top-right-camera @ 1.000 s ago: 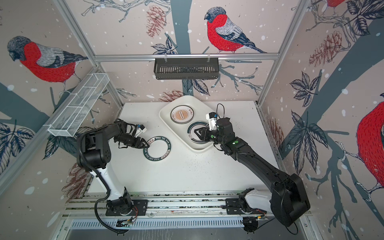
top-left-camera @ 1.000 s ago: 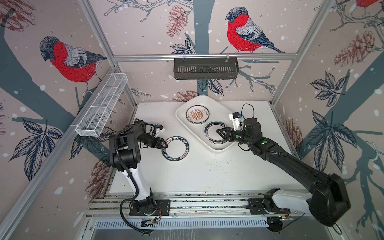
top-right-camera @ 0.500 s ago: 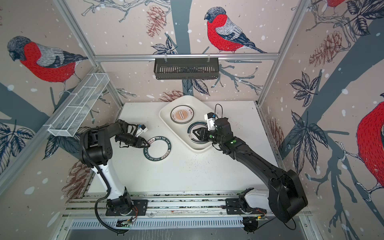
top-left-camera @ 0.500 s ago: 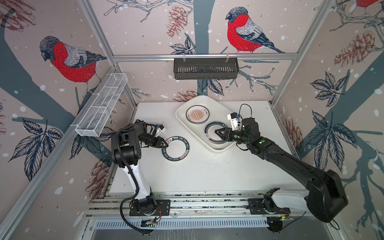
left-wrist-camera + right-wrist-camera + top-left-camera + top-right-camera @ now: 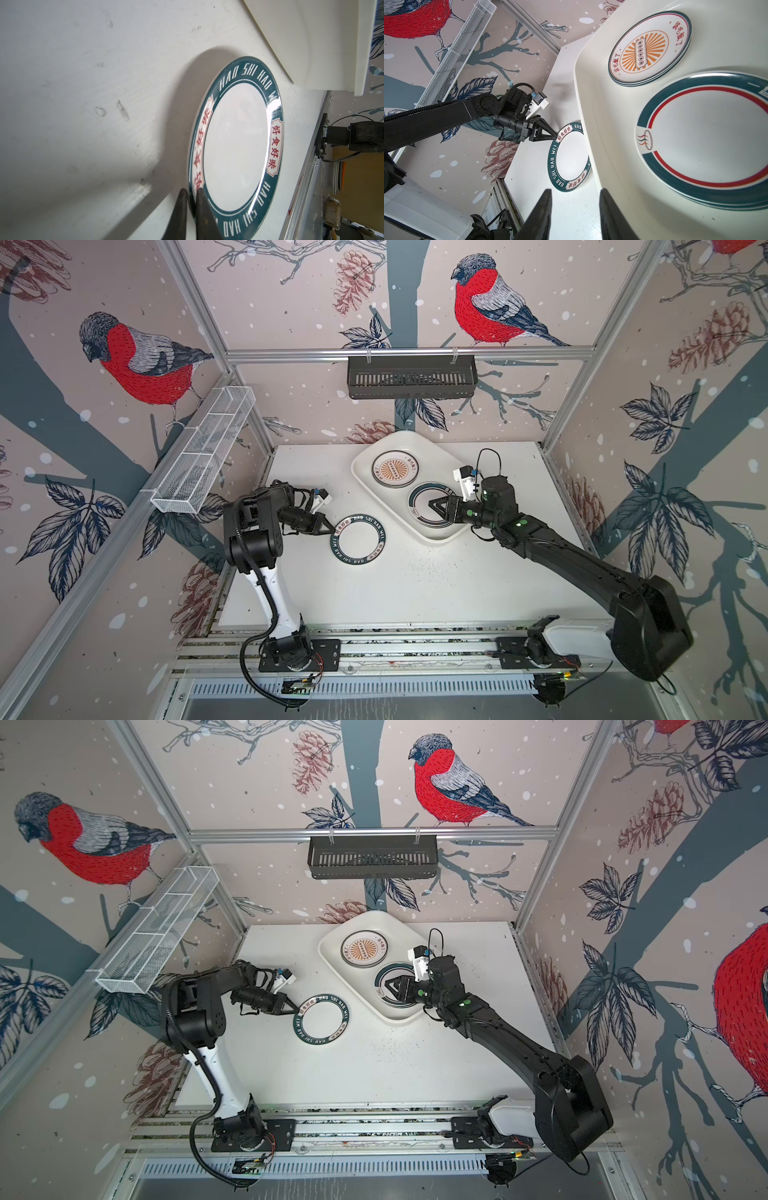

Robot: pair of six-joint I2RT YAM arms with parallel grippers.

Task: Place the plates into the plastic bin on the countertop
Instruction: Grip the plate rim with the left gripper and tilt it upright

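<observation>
In both top views the plastic bin lies askew toward the back of the countertop. Inside it, a stack of sunburst plates sits at the far end and a striped plate at the near end. The lettered plate lies outside the bin, on the countertop just off its left long side, close but not touching. The left gripper meets this plate's rim on the side away from the bin, jaws drawn together on the edge. The right gripper hangs over the striped plate inside the bin, jaws partly spread with nothing between them.

In the left wrist view two dark fingers pinch the teal rim of the lettered plate, one on each face. The bin's outer wall rises just past the plate's opposite edge, with a strip of countertop between them. Whether the gripped edge is raised off the surface cannot be told.

In the right wrist view the right gripper's fingers stand apart and empty beside the bin's rim. Within the bin, the striped plate tops a stack, and the sunburst plates lie beyond it. Outside the bin wall the lettered plate is partly hidden by the rim. The left gripper is clamped on its edge, on the side away from the bin.
</observation>
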